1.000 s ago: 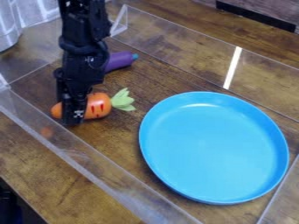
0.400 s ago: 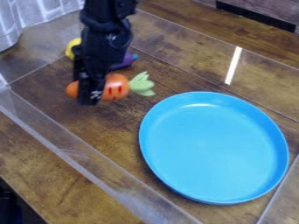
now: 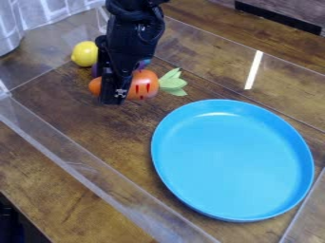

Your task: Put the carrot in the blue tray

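1. Carrot (image 3: 143,85): small orange toy with short red marks, lying roughly level, its light green leafy top (image 3: 172,83) pointing toward the right of the view.
2. Carrot position: held up against the lower end of the black arm, left of and beyond the blue tray (image 3: 233,158), clear of the tray's rim. Whether it is fully off the table cannot be told from this single view.
3. Gripper (image 3: 124,84): black, pointing steeply downward, fingers pressed in on the carrot's orange body, one finger crossing the front of it. The pinch sits about mid-body, with orange showing on both sides of the fingers.
4. Blue tray: large round bright blue plate with a shallow raised rim, resting flat on the table at lower right, nothing on it.
5. Lemon (image 3: 84,53): yellow, resting on the table just left of and behind the arm, apart from the carrot.
6. Table (image 3: 76,142): dark wood-grain surface, with a clear raised edge strip running diagonally across the lower left and a bright streak of reflected light to the right of the carrot.
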Robot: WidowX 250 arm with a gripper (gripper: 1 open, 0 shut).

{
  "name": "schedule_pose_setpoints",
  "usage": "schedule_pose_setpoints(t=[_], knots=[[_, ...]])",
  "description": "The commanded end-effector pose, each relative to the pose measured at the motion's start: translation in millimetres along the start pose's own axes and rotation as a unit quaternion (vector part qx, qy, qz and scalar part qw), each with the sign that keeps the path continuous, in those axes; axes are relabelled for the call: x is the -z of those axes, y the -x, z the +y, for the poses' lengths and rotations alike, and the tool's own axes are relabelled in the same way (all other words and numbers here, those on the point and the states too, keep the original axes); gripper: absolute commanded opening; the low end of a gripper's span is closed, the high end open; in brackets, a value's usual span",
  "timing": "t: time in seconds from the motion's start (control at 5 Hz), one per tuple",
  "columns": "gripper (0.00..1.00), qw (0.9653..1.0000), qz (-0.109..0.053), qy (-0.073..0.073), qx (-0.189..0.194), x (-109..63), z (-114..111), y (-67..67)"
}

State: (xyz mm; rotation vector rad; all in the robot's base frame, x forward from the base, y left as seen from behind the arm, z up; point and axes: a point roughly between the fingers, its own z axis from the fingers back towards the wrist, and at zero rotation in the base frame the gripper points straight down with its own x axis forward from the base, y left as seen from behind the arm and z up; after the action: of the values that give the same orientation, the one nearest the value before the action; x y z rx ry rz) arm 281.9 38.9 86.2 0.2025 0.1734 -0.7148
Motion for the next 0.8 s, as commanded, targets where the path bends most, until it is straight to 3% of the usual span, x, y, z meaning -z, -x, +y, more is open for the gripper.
schedule_pose_setpoints(t=[0.0,0.6], knots=[[0.0,0.9994,-0.026,-0.024,0.0,-17.2,10.1,-6.3],[0.0,0.9994,-0.023,-0.024,0.011,-10.0,17.4,-6.4]])
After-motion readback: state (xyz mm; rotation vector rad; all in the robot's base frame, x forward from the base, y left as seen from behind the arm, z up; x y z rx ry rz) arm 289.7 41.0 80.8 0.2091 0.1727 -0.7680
